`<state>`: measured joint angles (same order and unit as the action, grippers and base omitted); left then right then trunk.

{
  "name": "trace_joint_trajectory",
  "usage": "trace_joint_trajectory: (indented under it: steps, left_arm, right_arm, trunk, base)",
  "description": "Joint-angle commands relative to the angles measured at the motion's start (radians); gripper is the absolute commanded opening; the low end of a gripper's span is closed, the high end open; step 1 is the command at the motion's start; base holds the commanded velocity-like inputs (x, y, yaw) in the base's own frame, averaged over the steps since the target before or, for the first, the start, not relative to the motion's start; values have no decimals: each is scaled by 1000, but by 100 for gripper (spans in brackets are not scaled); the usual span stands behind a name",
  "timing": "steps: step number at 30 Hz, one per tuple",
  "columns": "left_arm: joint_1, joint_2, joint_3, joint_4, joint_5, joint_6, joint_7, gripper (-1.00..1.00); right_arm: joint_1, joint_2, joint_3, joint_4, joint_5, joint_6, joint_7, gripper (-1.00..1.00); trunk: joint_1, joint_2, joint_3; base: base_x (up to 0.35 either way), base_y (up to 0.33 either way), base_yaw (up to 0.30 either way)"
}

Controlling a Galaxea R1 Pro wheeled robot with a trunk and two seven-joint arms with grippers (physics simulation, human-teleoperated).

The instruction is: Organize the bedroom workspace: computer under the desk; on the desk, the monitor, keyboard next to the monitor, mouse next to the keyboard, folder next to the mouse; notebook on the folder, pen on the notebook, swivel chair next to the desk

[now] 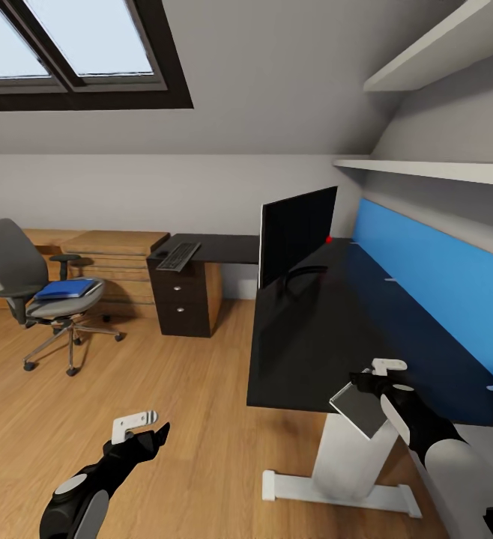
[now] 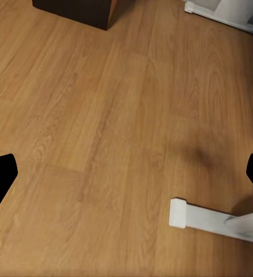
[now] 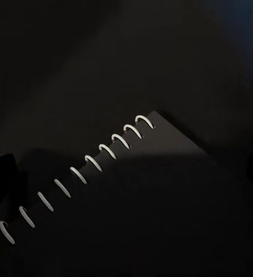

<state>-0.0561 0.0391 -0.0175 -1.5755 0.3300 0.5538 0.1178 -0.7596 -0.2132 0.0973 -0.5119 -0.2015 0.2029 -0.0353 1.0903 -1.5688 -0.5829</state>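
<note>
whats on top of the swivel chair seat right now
The blue folder lies flat on the seat of the swivel chair, covering most of it. Nothing can be made out on top of the folder. The seat under the folder is hidden.

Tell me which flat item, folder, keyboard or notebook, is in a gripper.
The notebook: the grey spiral-bound rectangle held by the right gripper at the desk's near edge. The blue folder lies on the swivel chair; the keyboard rests on the desk.
</note>
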Motion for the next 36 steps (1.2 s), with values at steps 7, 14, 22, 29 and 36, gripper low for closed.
trace_joint_trajectory:
  steps: [7,14,22,29,36]
  left_arm:
    - [-1,1,2,-1,11,4,9,100]
    - [-1,1,2,-1,11,3,9,100]
    - [-1,1,2,-1,11,4,9,100]
    - [-1,1,2,-1,11,4,9,100]
    - [-1,1,4,-2,11,4,9,100]
  right_arm:
    - [0,-2,9,0,-6,9,-3,100]
    - [0,-2,9,0,-6,9,-3,100]
    - [0,-2,9,0,-7,8,-3,100]
    - [0,-2,9,0,-6,6,-3,100]
    - [0,-2,9,0,-6,6,-3,100]
  trunk:
    - [0,0,-1]
    - [0,0,-1]
    - [0,0,-1]
    - [0,0,-1]
    - [0,0,-1]
  base:
    - [-1,0,0]
    - [-1,0,0]
    - [-147,0,0]
    - [-54,0,0]
    - [-5,0,0]
